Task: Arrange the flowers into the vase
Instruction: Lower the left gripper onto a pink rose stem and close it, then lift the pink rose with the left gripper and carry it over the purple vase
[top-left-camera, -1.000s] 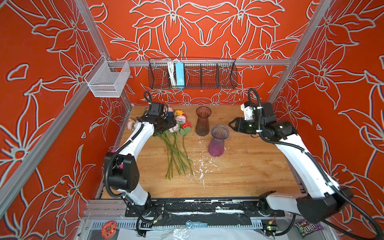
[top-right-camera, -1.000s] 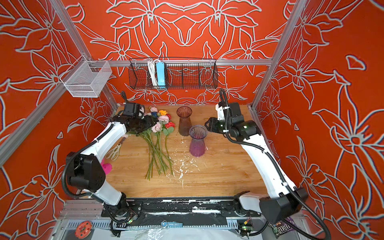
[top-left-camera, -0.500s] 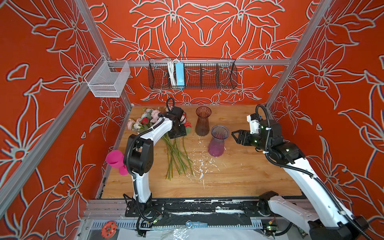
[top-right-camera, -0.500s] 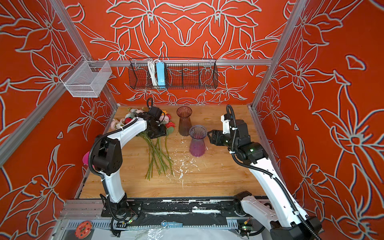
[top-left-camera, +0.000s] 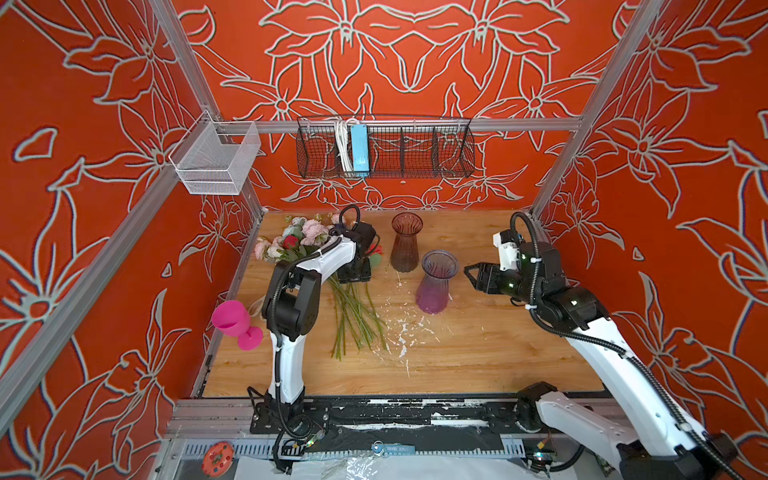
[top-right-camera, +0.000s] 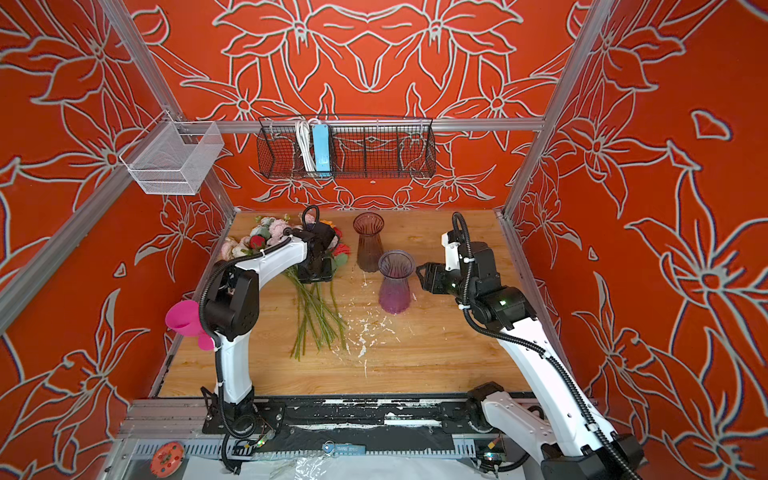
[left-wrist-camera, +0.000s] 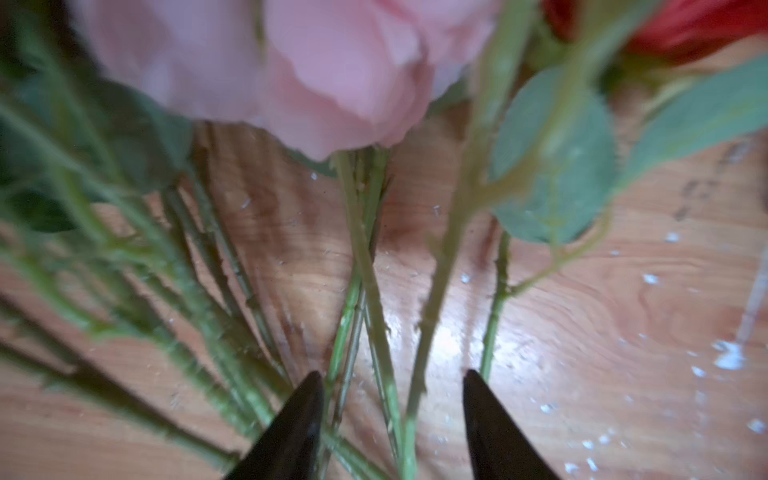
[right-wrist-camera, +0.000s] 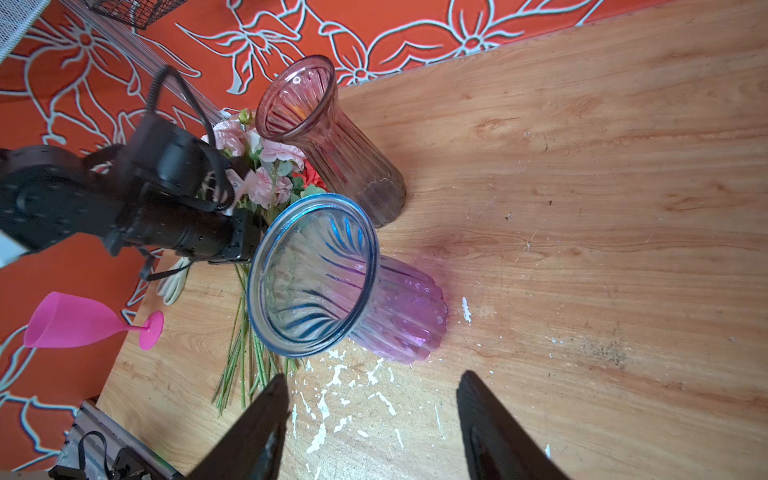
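Left gripper (left-wrist-camera: 391, 374) hangs low over the flowers (top-left-camera: 309, 230), its jaws partly apart with several green stems between them; blur makes it hard to say whether they touch. The bunch lies flat on the table (top-left-camera: 478, 353), left of the purple vase (top-left-camera: 436, 286). Right gripper (right-wrist-camera: 372, 374), jaws wide and empty, sits just right of that vase.

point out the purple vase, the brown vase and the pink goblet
purple vase (top-left-camera: 432, 291): in a top view, ribbed body
brown vase (top-left-camera: 404, 251): in a top view, body
pink goblet (top-left-camera: 230, 318): in a top view, bowl
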